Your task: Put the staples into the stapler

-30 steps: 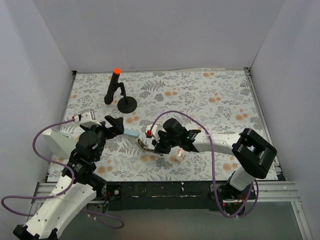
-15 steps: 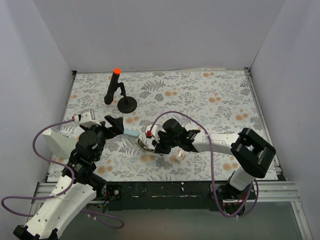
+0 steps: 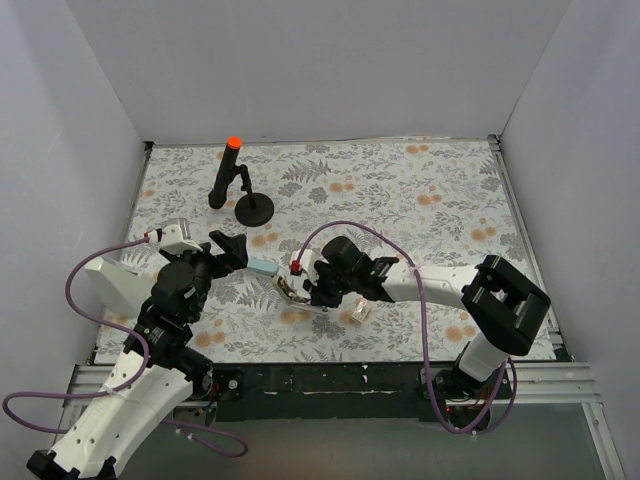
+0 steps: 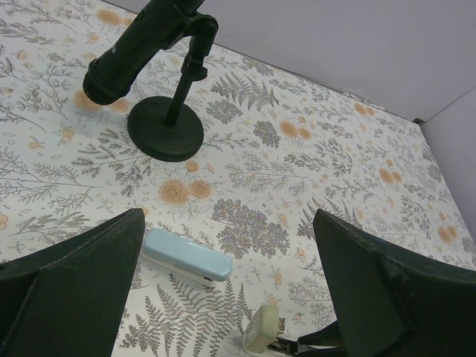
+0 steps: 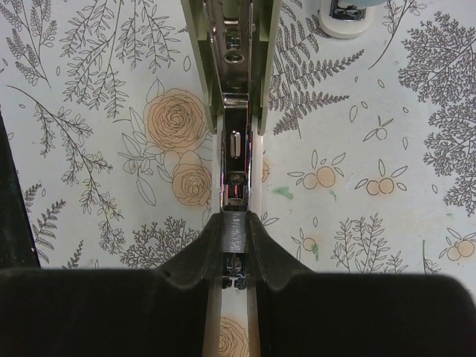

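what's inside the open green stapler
A silver metal track runs down the stapler. Its near end is hidden by the right gripper, which pinches a small grey block, probably staples.

Robot lab test cell. The counter [image 3: 400, 190] is boxed in on three sides by plain white panels [image 3: 330, 70] and is covered with a floral printed sheet. A left arm [image 3: 120, 410] and a right arm [image 3: 440, 283] are bolted to an aluminium rail [image 3: 560, 378] at the near edge, with purple cables [image 3: 69, 288] left looped. A black stand [image 3: 253, 208] with an orange tip is set at the back.
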You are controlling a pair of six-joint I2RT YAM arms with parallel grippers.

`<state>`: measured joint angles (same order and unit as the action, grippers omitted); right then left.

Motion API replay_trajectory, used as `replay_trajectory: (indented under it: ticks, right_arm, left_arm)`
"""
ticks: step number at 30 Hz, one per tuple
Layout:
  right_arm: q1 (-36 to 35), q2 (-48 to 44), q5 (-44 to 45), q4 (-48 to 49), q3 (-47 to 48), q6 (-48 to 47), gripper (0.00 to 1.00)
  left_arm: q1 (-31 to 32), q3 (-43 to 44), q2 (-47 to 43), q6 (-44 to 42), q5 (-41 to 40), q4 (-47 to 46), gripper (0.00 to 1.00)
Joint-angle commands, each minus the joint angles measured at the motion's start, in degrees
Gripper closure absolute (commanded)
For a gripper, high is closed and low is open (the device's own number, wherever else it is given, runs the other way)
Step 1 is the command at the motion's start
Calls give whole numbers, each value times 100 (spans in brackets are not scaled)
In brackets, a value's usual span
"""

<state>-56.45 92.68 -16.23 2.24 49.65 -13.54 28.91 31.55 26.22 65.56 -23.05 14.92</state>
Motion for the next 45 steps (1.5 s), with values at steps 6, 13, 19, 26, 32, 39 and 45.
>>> replay_trajectory:
  ticks: [6, 13, 19, 26, 32, 39, 45]
  right_arm:
    - [-24, 136, 322, -734, 370, 18, 79]
    - [-24, 127, 357, -804, 458, 62, 69]
    - [-33, -13, 419, -892, 537, 80, 61]
    - [-24, -242, 515, -813, 590, 211, 58]
    - [-24, -146, 542, -629, 678, 431, 55]
    - [-24, 83, 647, -444, 774, 580, 53]
    - [-24, 250, 612, -444, 836, 581, 53]
  left_arm:
    - [-43, -35, 24, -61, 72, -50, 2]
    - [-61, -35, 33, -70, 72, -50, 2]
    - [-69, -26, 50, -61, 81, -59, 2]
    - [-87, -26, 59, -70, 125, -68, 2]
    - [-113, -26, 77, -70, 151, -77, 2]
    - [-122, -35, 77, -61, 178, -85, 2]
    - [-140, -44, 85, -61, 187, -85, 2]
